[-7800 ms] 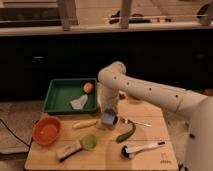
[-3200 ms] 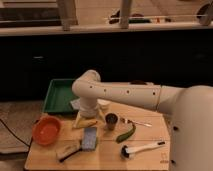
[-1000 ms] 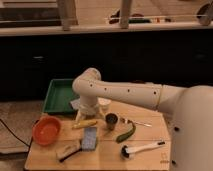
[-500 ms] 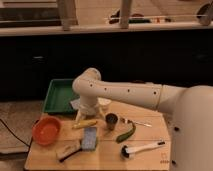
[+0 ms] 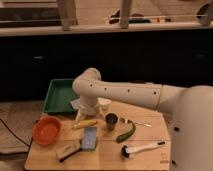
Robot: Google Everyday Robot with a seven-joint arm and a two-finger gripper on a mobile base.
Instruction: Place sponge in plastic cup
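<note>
Wooden table point(image 5: 107, 161), dark cabinets behind. Gripper point(image 5: 90, 118) hangs low beside green tray point(image 5: 59, 95), jaws spread, holding nothing. Sponge point(image 5: 89, 137) just below, between brush point(image 5: 67, 150) and dark cup point(image 5: 111, 121), near orange bowl point(image 5: 36, 134).

Sponge point(image 5: 89, 138) out of the gripper point(image 5: 90, 116), now over the plastic cup; gripper just above it, jaws apart.

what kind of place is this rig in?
Probably a staged kitchen-style test bench: a wooden table with an orange bowl, sponge and dish brush. The gripper hangs open just above the banana.
</note>
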